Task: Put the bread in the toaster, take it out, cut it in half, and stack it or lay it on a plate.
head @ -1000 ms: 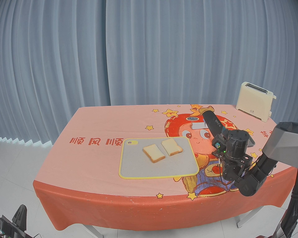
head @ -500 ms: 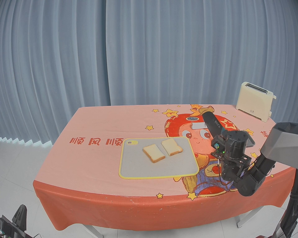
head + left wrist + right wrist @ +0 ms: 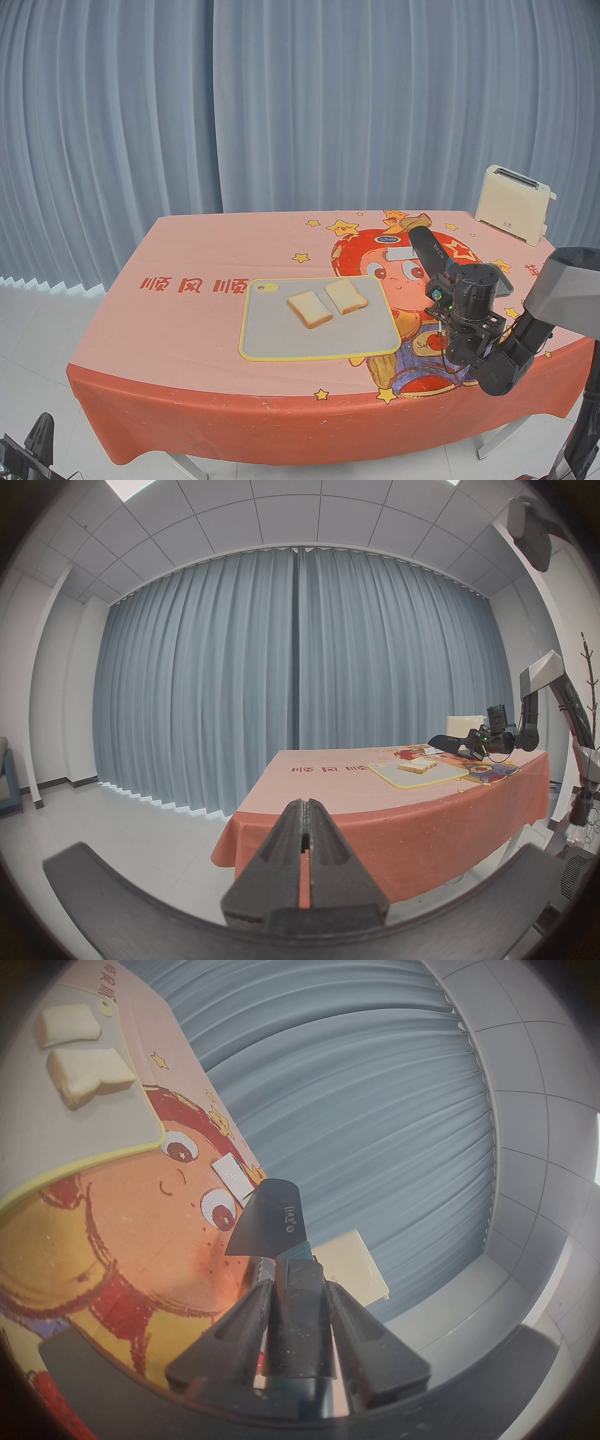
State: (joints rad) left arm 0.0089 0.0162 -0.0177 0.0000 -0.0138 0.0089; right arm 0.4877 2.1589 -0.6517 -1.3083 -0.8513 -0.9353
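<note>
Your right hand (image 3: 299, 1288) is clamped on the handle of the black-bladed kitchen knife (image 3: 269, 1219), right of the grey yellow-rimmed cutting board (image 3: 281, 337). On the board lie the left pale bread half (image 3: 309, 309) and the right pale bread half (image 3: 345, 295), just apart. Your left hand (image 3: 304, 849) has its fingers pressed together, empty, low off the orange-clothed worktop (image 3: 187, 325). The cream boxy toaster (image 3: 512, 204) stands at the far right corner.

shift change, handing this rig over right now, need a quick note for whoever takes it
Left gripper: shut, empty, low off the table's near left corner.
Right gripper: shut on the black-bladed kitchen knife, held above the orange tablecloth to the right of the board.
Left bread half and right bread half, both pale, lie side by side on the grey yellow-rimmed cutting board.
Cream toaster stands at the table's far right corner.
Done: the cut, judging by the two halves.
Left: put the knife down, then stack or lay the halves on a plate.
</note>
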